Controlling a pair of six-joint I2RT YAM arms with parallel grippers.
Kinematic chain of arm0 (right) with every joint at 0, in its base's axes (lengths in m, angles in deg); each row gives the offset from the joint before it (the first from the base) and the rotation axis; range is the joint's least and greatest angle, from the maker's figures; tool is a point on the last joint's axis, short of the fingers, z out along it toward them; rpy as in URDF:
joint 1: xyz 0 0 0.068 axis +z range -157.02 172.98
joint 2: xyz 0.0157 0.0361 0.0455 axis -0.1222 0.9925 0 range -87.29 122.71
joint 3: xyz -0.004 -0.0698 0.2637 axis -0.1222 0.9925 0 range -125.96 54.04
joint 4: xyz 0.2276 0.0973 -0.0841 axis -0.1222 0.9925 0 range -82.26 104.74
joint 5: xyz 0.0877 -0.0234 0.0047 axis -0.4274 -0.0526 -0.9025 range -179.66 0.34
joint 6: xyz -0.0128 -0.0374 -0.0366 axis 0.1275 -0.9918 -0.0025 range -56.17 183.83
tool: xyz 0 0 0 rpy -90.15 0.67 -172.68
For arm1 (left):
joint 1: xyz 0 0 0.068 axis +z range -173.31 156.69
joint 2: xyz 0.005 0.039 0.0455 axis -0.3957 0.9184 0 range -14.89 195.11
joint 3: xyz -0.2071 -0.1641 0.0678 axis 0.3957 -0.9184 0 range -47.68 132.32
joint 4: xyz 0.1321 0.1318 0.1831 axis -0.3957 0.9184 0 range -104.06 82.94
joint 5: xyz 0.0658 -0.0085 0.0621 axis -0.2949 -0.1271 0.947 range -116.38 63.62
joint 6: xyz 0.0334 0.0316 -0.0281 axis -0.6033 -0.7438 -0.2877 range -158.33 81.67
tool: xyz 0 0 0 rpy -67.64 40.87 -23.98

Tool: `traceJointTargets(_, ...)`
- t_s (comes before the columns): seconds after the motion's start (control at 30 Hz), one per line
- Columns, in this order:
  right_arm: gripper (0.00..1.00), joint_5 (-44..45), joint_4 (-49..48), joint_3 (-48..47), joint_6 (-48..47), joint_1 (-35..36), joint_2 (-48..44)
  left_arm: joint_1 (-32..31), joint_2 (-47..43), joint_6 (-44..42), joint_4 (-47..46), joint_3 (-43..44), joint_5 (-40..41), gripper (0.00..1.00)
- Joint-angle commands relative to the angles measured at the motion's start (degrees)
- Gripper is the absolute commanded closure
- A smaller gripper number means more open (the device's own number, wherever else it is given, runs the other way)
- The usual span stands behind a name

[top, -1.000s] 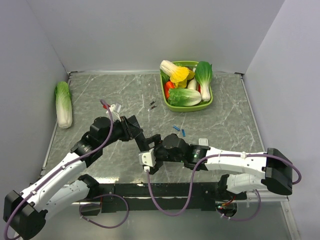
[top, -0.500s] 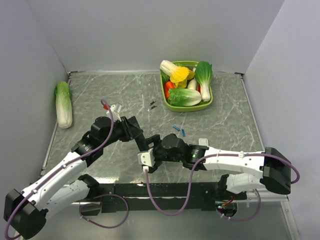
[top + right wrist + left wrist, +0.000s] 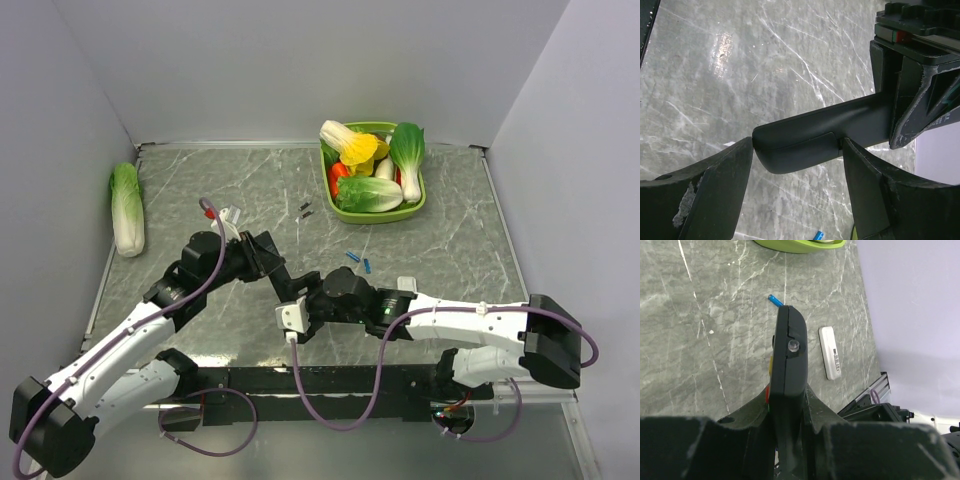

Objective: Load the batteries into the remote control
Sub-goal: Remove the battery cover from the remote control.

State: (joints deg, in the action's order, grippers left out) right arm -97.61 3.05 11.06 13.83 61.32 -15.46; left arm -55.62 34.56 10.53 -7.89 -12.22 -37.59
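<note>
My left gripper (image 3: 283, 280) is shut on the black remote control (image 3: 790, 355) and holds it edge-on above the table. It also shows in the right wrist view (image 3: 840, 125). My right gripper (image 3: 797, 145) straddles the remote's free end: one finger (image 3: 725, 175) touches the tip and the other touches the seam of the back cover. In the top view the right gripper (image 3: 318, 300) meets the left one at the near middle. Two blue batteries (image 3: 352, 255) (image 3: 368, 265) lie on the table beyond the grippers. One battery shows past the remote (image 3: 774, 299).
A white remote (image 3: 830, 352) lies on the table right of the held remote. A green basket (image 3: 378, 217) of toy vegetables stands at the back. A cabbage (image 3: 127, 208) lies by the left wall. Two tiny dark bits (image 3: 305, 208) lie left of the basket.
My right gripper has closed slightly, closer onto the remote's end. The left arm and the batteries have stayed put.
</note>
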Motion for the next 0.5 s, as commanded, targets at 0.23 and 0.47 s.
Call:
traceJointTargets(0.23, 0.32, -7.52, 8.55, -4.04, 0.78, -0.04, 5.16, -0.12, -1.46, 3.7, -9.69, 0.22, -3.56, 0.99)
traceJointTargets(0.47, 0.56, -10.68, 11.98, -5.88, 1.39, -0.84, 7.71, 0.5, -2.43, 2.91, -9.51, 0.13, -3.13, 0.99)
